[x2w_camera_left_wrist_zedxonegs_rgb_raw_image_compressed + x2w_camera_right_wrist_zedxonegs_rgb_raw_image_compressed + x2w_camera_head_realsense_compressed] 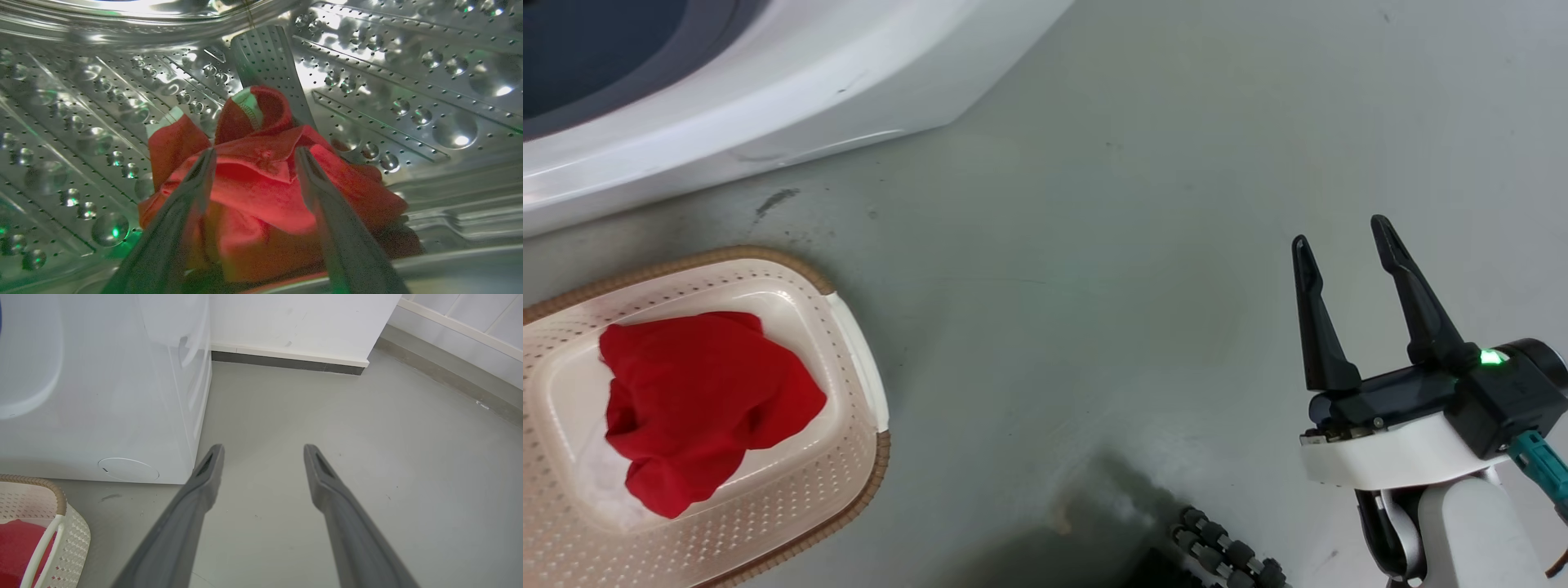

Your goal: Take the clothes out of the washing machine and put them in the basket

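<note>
Mid-fetch, my left gripper (255, 150) hangs spread over the red garment (261, 192) in the drum (408, 81); I'd pinch next

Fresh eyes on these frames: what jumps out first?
A bright red fabric garment with white trim lies heaped in the perforated steel drum, between the spread dark fingers of the left gripper in the left wrist view. A second red garment sits crumpled in the cream perforated plastic basket at the head view's lower left, while the right gripper hangs open above the grey floor.
</note>
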Robot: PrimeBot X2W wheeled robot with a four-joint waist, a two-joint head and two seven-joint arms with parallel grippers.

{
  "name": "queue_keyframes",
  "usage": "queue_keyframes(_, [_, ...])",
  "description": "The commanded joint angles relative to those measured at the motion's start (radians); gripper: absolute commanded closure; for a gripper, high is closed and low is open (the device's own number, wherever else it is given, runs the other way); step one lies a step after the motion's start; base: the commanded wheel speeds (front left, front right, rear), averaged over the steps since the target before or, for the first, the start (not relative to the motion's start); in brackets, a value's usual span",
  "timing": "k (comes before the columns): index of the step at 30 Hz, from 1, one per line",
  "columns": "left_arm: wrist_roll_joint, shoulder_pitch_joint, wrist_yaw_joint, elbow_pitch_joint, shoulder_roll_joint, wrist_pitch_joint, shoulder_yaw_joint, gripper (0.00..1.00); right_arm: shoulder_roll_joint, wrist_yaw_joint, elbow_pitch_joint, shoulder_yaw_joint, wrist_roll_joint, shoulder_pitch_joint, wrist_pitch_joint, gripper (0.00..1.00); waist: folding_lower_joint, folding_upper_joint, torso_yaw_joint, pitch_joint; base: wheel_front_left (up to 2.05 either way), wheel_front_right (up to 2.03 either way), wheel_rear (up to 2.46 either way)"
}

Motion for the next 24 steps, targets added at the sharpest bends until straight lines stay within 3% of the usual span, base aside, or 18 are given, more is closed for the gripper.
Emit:
queue_keyframes(1, [0.008, -0.018, 0.001, 0.012, 0.009, 0.01, -0.01, 0.0, 0.002, -0.001, -0.008, 0.008, 0.005, 0.002, -0.002, 0.0, -0.0002, 0.0, -0.021, 0.017, 0.0, 0.0, 0.0])
queue_keyframes(18, [0.026, -0.079, 0.014, 0.123, 0.026, 0.091, -0.057, 0.0, 0.002, -0.001, -0.066, 0.018, 0.053, 0.014, -0.002, 0.0, -0.0002, 0.0, -0.045, 0.066, 0.0, 0.0, 0.0])
queue_keyframes(20, [0.014, -0.085, 0.015, 0.131, 0.017, 0.094, -0.052, 1.0, 0.003, -0.001, -0.081, 0.009, 0.079, 0.013, -0.002, 0.0, -0.0002, 0.0, -0.043, 0.074, 0.0, 0.0, 0.0])
queue_keyframes(24, [0.008, -0.089, 0.009, 0.139, 0.018, 0.084, -0.059, 1.0, 0.002, -0.001, -0.103, 0.004, 0.083, 0.016, -0.002, 0.0, -0.0002, 0.0, -0.039, 0.081, 0.0, 0.0, 0.0])
